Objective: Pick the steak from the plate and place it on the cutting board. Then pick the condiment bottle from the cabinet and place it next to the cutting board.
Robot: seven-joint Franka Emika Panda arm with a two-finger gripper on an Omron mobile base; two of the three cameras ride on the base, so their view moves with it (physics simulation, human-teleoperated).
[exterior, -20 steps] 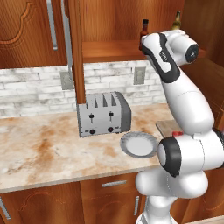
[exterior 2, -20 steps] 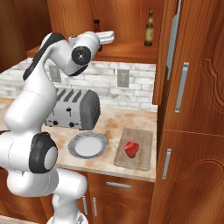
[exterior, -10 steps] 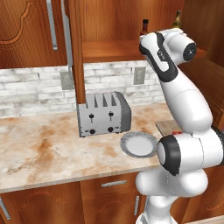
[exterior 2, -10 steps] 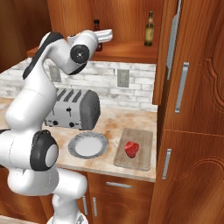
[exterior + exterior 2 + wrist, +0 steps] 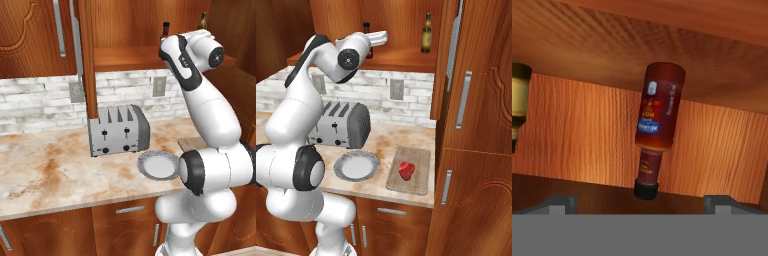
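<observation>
Already the steak [image 5: 406,170] lies mid cutting board [image 5: 418,186], so I reach into the cabinet [image 5: 406,59] shelf, my gripper [image 5: 641,202] fingers [image 5: 561,202] spread wide, empty, lined up on the condiment bottle [image 5: 658,120] standing near the shelf's middle

wall: white brick backsplash [image 5: 40,100] | counter: marbled [image 5: 45,175] | drawers: wood [image 5: 391,220]

Toaster [image 5: 119,131] sits mid-counter [image 5: 45,175]; plate [image 5: 158,165] at its 4 o'clock. Arm [image 5: 200,95] reaches toward the shelf [image 5: 127,56] at 12, near two bottle tops.
</observation>
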